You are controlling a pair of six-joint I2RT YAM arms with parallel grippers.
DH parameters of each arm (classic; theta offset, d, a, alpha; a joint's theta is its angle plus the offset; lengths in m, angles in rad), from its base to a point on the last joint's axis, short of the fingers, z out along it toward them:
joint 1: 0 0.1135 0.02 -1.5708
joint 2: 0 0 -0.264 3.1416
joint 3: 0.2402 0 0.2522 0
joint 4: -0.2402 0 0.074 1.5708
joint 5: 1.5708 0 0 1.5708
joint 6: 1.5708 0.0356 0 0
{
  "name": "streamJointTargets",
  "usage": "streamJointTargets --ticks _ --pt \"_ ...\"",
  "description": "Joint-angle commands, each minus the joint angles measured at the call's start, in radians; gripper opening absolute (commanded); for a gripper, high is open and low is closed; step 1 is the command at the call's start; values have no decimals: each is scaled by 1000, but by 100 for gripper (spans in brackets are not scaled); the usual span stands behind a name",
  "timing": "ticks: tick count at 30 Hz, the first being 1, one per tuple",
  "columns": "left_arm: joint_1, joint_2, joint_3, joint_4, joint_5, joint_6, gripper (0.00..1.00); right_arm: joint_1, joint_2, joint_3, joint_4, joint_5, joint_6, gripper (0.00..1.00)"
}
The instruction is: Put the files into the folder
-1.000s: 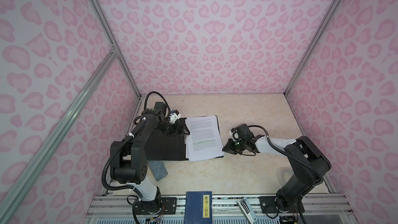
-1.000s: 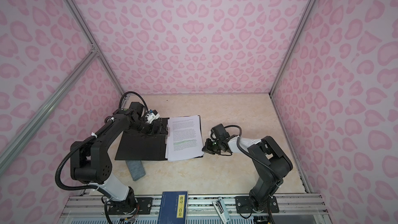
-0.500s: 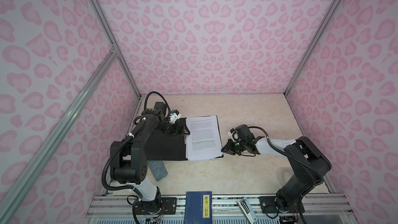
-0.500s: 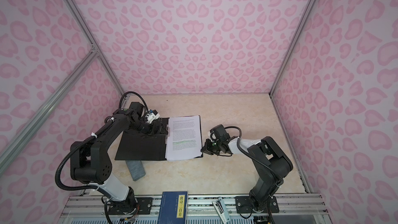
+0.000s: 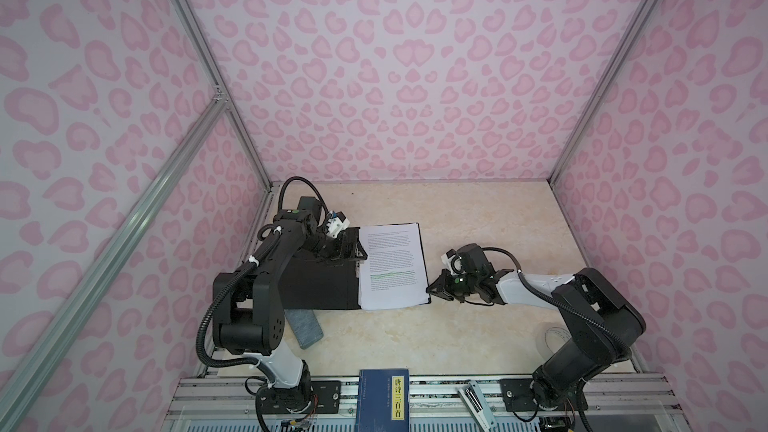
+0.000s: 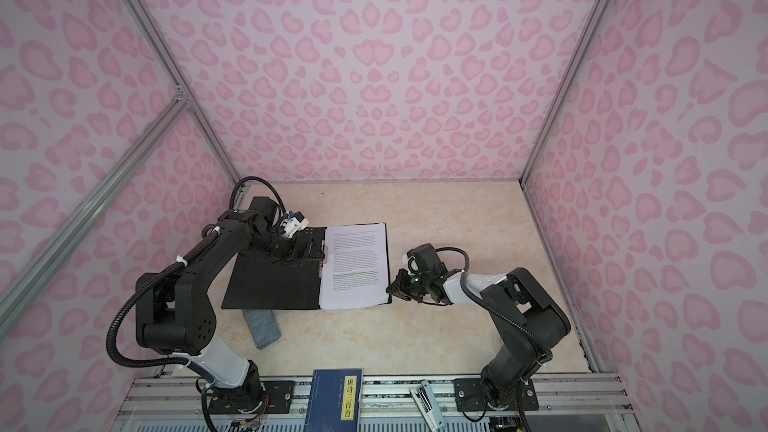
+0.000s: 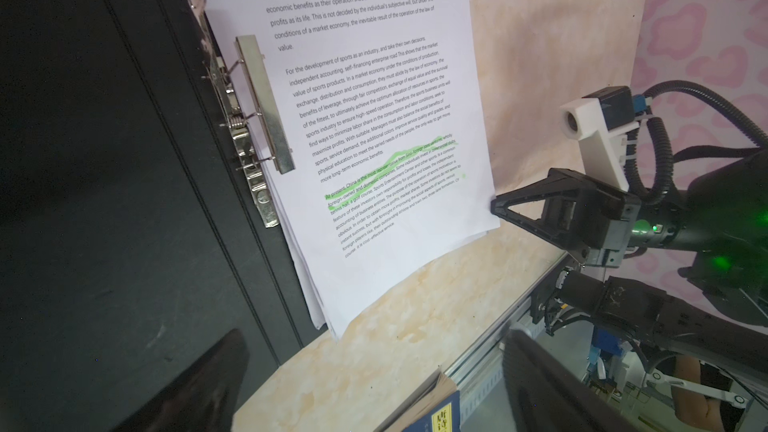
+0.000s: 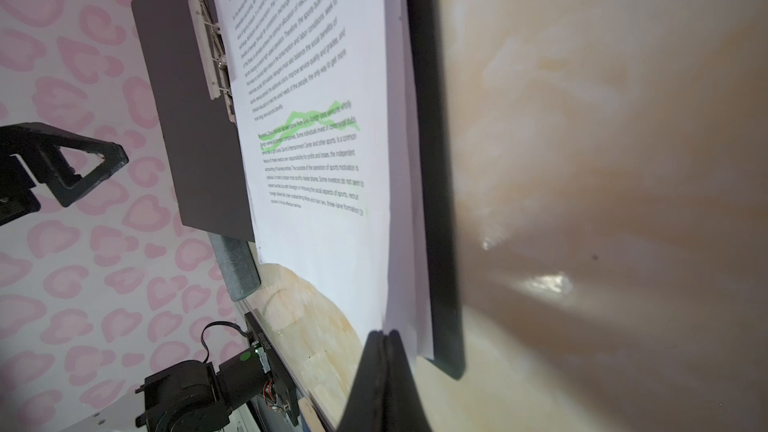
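The folder [image 5: 324,288] lies open on the pale tabletop [image 5: 478,218], black inside facing up. The files [image 5: 392,272], white printed sheets with some lines highlighted green, lie stacked on its right half, with their left edge at the metal clip [image 7: 257,118] along the spine.

My left claw [image 5: 351,245] hovers over the folder's far end near the spine, its jaws spread wide and holding nothing. My right claw [image 5: 434,289] is low at the files' right edge near the front corner. Its jaws are pressed together and the tips touch the paper's edge; I cannot tell whether a sheet is pinched.

A grey block [image 5: 307,326] pokes out from under the folder's near edge. A dark blue book [image 5: 383,401] lies on the front rail.
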Motion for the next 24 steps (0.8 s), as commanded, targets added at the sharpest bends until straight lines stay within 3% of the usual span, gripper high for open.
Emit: streamJointTargets --ticks 1,15,20,24 --pt "0 -3 5 -14 18 -2 98 3 13 -7 63 -8 29 0" --pt "0 1 6 -13 17 -2 98 12 22 -4 -7 -6 -15 1" --pt "0 2 7 -12 20 -4 98 17 6 5 -69 14 -43 17" --pt "0 -1 8 -14 18 -4 98 17 -28 12 -128 52 -69 23"
